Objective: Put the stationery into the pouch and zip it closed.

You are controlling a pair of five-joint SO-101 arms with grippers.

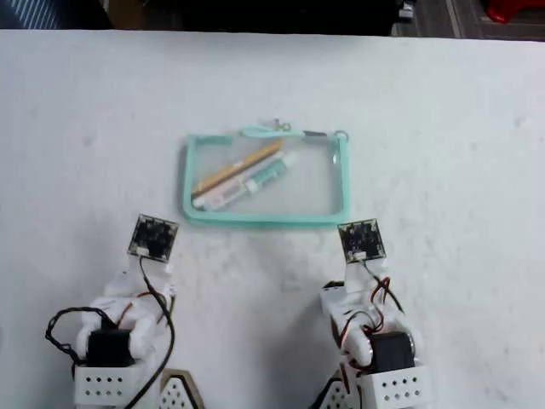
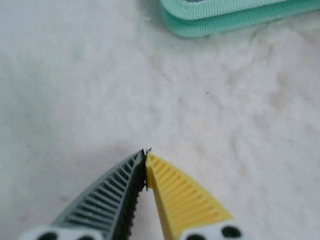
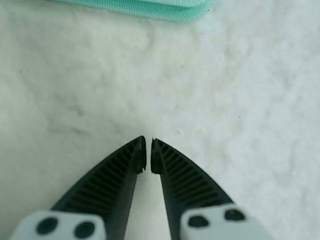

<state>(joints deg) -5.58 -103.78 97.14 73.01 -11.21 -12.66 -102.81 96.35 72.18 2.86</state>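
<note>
Zipping seems the step in hand: a pencil (image 1: 238,164) and a white stick (image 1: 255,181) already lie inside the clear pouch (image 1: 264,220) in the middle of the tabletop (image 1: 443,170); whether its far edge is shut I cannot tell. To do it well, one claw should pin a pouch corner while the other takes the pull tab (image 1: 274,128) and draws it straight along that edge. Both arms sit folded at the near side, just near of the pouch, left claw (image 2: 146,159) tips together, right claw (image 3: 148,150) tips almost touching, holding nothing.
</note>
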